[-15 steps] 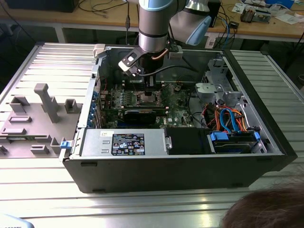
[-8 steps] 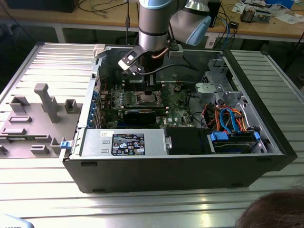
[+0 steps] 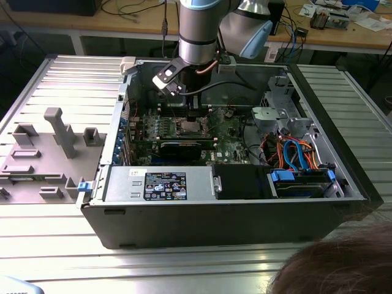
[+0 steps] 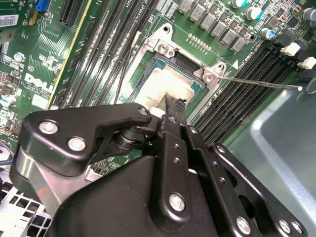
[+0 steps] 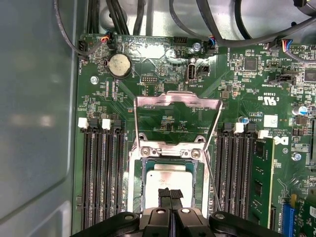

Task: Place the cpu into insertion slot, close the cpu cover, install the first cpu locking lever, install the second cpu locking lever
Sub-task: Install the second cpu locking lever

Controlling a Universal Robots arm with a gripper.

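Ribbed grey desk [image 3: 55,257] carries the open computer case [image 3: 214,220]; inside it the cpu [image 5: 170,177] lies in the insertion slot [image 5: 134,197] on the green board, with the gripper [image 5: 170,193] fingers pressed together just over one edge. Seating it well likely means having the chip flat and square before the cpu cover [image 5: 177,98], seemingly raised behind, drops. The chip is a dull silver square.

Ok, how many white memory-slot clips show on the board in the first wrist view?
4: two white clips on one side of the insertion slot, two on the other. The gripper may hide more at the slots' other ends.
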